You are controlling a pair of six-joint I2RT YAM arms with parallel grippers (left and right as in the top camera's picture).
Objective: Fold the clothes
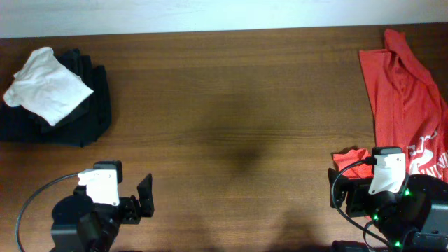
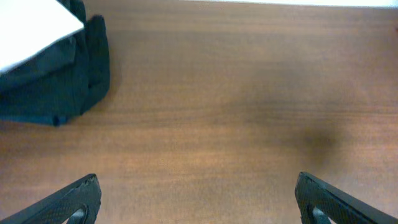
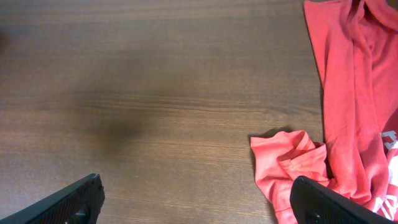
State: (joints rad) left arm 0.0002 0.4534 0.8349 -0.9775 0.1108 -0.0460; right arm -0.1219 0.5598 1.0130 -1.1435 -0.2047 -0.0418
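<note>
A red T-shirt (image 1: pixel 402 91) with white lettering lies crumpled along the table's right edge, one sleeve bunched toward the front (image 3: pixel 292 162). At the far left a white T-shirt (image 1: pixel 47 85) rests loosely on a pile of dark clothes (image 1: pixel 87 115). My left gripper (image 2: pixel 196 186) is open over bare wood near the front left, well short of that pile. My right gripper (image 3: pixel 196 186) is open at the front right. Its right finger (image 3: pixel 323 199) hangs over the edge of the red sleeve, and mostly wood shows between the jaws.
The brown wooden table (image 1: pixel 231 119) runs wall to wall between the two heaps. A pale wall borders its far edge. In the left wrist view the dark pile (image 2: pixel 56 81) and a corner of white cloth (image 2: pixel 31 28) sit at the upper left.
</note>
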